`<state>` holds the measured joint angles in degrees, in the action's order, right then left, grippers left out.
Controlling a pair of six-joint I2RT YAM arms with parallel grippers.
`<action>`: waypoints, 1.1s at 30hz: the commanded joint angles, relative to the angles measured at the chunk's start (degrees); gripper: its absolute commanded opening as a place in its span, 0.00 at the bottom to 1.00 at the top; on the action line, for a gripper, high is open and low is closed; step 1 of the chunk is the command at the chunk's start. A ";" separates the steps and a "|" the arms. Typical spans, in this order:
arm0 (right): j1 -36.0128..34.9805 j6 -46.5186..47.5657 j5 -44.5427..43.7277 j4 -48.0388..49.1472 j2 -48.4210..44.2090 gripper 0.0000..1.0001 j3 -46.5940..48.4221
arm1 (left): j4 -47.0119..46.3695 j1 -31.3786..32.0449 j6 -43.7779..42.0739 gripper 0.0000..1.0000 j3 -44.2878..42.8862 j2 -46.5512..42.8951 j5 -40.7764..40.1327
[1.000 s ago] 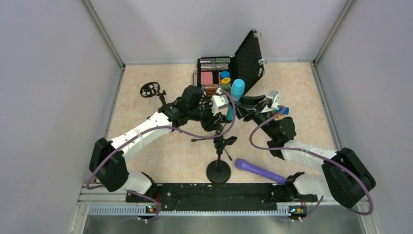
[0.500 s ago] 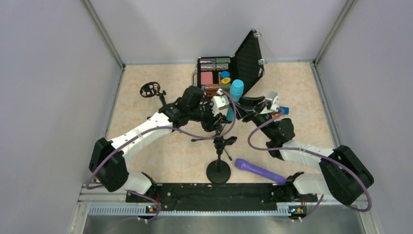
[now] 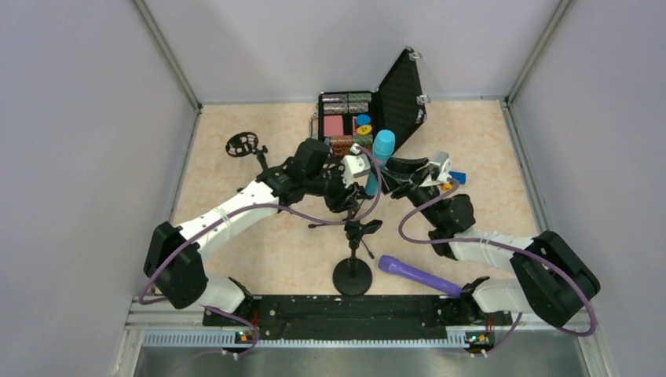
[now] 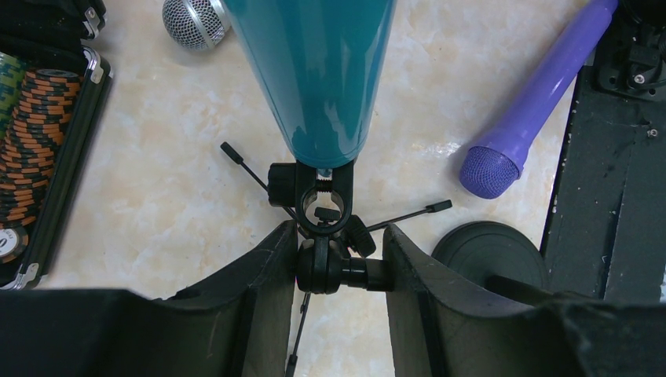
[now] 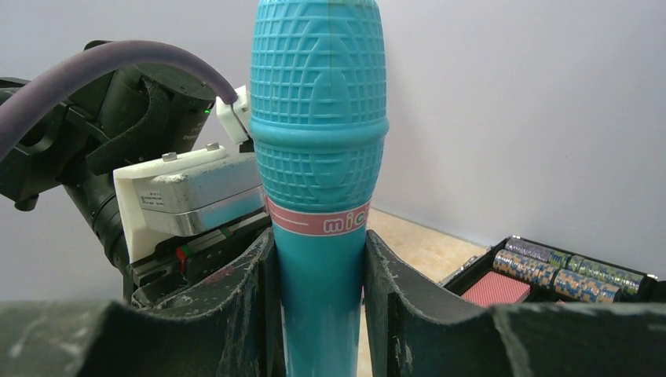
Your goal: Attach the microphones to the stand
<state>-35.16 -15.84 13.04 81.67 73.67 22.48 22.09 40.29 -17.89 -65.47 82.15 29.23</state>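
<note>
Change against the frame half a second back is small. The right arm is sitting with its elbow a little further inward, and the right gripper [image 3: 395, 168] is lying about where it was. The left arm, the stand [image 3: 359, 236] and the light blue microphone [image 3: 379, 157] are keeping their places.

Nearest the bases, the purple microphone [image 3: 416, 275] is lying flat on the desk [image 3: 259, 243]. Its head is pointing toward the stand's round base [image 3: 353, 276], close beside it but apart.

The stand is standing upright. The left gripper [image 4: 334, 275] is closing narrowly on the stand's swivel joint, one finger pressing each side, just under the clip [image 4: 318, 196].

The tail of the light blue microphone is sitting at the mouth of the clip, right beyond the left gripper's fingertips. How deep it is seated I cannot tell.

Higher up, the right gripper is clamping the handle of the same microphone below its pink band. One finger is lying on each side, and the ribbed head is rising clear above them.

Farther off, a third microphone [image 4: 195, 22] is lying on the desk with only its silver mesh head showing, near the open case [image 3: 400, 90] that is holding stacked chips [image 4: 35, 118].
</note>
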 commanded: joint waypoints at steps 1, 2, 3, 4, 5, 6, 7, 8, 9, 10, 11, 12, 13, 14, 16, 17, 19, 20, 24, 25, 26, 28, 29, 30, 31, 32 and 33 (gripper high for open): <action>-0.94 2.16 1.22 -10.93 3.22 0.00 -3.58 | -0.02 0.10 -0.39 0.20 -1.68 1.08 -0.15; -0.96 2.06 1.18 -10.84 3.31 0.00 -3.71 | -0.07 0.12 -0.38 0.19 -1.74 1.08 -0.14; -0.97 2.00 1.08 -10.76 3.44 0.00 -3.83 | -0.03 0.13 -0.35 0.19 -1.72 1.07 -0.14; -1.01 2.03 1.03 -10.58 3.60 0.00 -3.99 | -0.03 0.14 -0.36 0.19 -1.68 1.08 -0.14; -1.08 1.92 1.03 -10.38 3.78 0.00 -4.16 | -0.03 0.14 -0.35 0.19 -1.74 1.04 -0.16; -1.06 1.87 0.90 -10.12 3.98 0.00 -4.39 | -0.03 0.20 -0.43 0.18 -1.75 1.06 -0.14; -1.05 1.71 0.86 -9.94 4.21 0.00 -4.44 | -0.03 0.14 -0.47 0.18 -1.72 1.08 -0.14; -1.05 1.54 0.85 -9.75 4.47 0.00 -4.56 | -0.03 0.14 -0.48 0.18 -1.70 1.08 -0.14; -1.05 1.47 0.81 -9.51 4.71 0.00 -4.55 | 0.00 0.18 -0.44 0.18 -1.75 1.08 -0.15; -1.05 1.38 0.84 -9.31 5.01 0.00 -4.64 | -0.07 0.21 -0.47 0.18 -1.73 1.17 -0.19; -1.05 1.37 0.85 -9.11 5.27 0.00 -4.70 | 0.01 0.27 -0.52 0.18 -1.75 1.09 -0.14; -1.05 1.29 0.85 -8.72 5.59 0.00 -4.83 | -0.02 0.23 -0.56 0.18 -1.70 1.08 -0.19; -1.08 1.25 0.78 -8.35 5.96 0.00 -5.01 | -0.03 0.22 -0.56 0.18 -1.68 1.08 -0.22; -1.16 1.20 0.64 -7.85 6.15 0.00 -5.30 | -0.03 0.22 -0.57 0.18 -1.69 1.07 -0.23; -1.16 1.09 0.42 -7.02 6.46 0.00 -5.68 | 0.01 0.23 -0.57 0.18 -1.74 1.08 -0.27; -1.14 1.12 0.41 -6.99 6.55 0.00 -5.75 | -0.01 0.23 -0.57 0.18 -1.71 1.03 -0.36; -1.14 1.21 0.28 -7.05 6.85 0.00 -5.81 | -0.03 0.30 -0.53 0.18 -1.74 1.06 -0.50; -1.14 1.26 0.24 -6.98 6.98 0.00 -5.83 | -0.03 0.31 -0.54 0.18 -1.76 1.01 -0.62; -1.23 1.42 0.17 -6.67 7.29 0.00 -5.88 | -0.02 0.32 -0.56 0.18 -1.70 0.90 -0.78; -1.26 1.39 0.19 -6.55 7.24 0.00 -5.87 | -0.03 0.31 -0.52 0.18 -1.70 0.86 -0.76; -1.23 1.27 0.23 -6.45 7.09 0.00 -5.70 | -0.03 0.31 -0.56 0.18 -1.70 0.92 -0.76; -1.23 0.94 0.19 -6.68 6.26 0.00 -5.27 | -0.03 0.36 -0.59 0.18 -1.71 0.95 -0.78; -1.23 0.78 0.23 -7.06 5.73 0.00 -4.95 | 0.02 0.32 -0.55 0.18 -1.70 0.98 -0.73; -1.23 0.71 0.23 -7.74 5.00 0.00 -4.67 | -0.02 0.33 -0.56 0.18 -1.76 0.99 -0.71; -1.23 0.72 0.23 -8.59 4.16 0.00 -4.24 | -0.03 0.35 -0.56 0.18 -1.70 0.99 -0.72; -1.23 0.72 0.23 -9.61 3.25 0.01 -3.80 | -0.01 0.32 -0.59 0.18 -1.68 1.00 -0.71; -1.23 0.76 0.23 -10.73 2.36 0.07 -3.31 | 0.04 0.38 -0.65 0.18 -1.70 1.06 -0.68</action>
<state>-35.53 -16.05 11.20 88.25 75.85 20.32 22.26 40.51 -18.15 -65.52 82.15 28.88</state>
